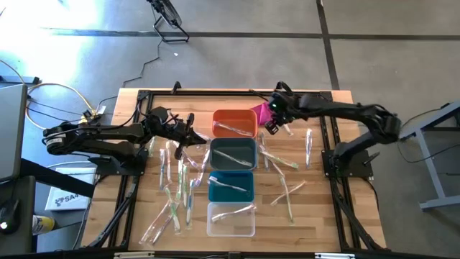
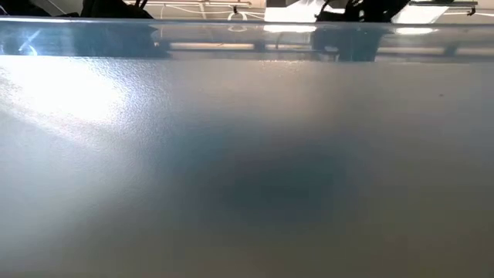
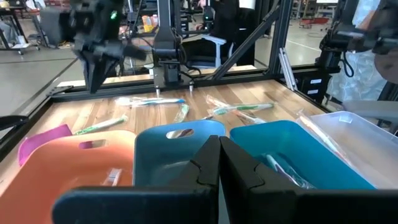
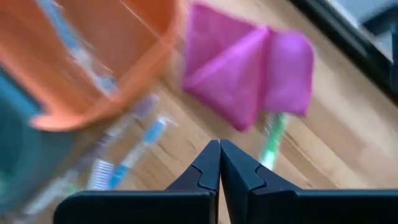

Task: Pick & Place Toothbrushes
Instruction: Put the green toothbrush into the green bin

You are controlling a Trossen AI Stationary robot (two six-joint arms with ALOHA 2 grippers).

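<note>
Several wrapped toothbrushes lie flat on the wooden table, some left of the bins (image 1: pixel 176 194) and some right of them (image 1: pixel 284 180). One toothbrush lies in each of the orange bin (image 1: pixel 246 115), the grey bin (image 1: pixel 215 153), the teal bin (image 1: pixel 215 193) and the clear bin (image 1: pixel 215 226). My left gripper (image 1: pixel 194 134) (image 3: pixel 219 158) is shut and empty, held level beside the orange and grey bins. My right gripper (image 1: pixel 272 127) (image 4: pixel 219 158) is shut and empty, slanting down over a green toothbrush (image 4: pixel 273 140) and a blue one (image 4: pixel 134 155) next to the magenta cloth (image 4: pixel 249 68).
The four bins stand in a column down the table's middle. The magenta cloth (image 1: pixel 262 113) lies at the orange bin's far right corner. A black frame (image 1: pixel 144 97) rims the table. The low view is filled by a blurred grey-blue surface.
</note>
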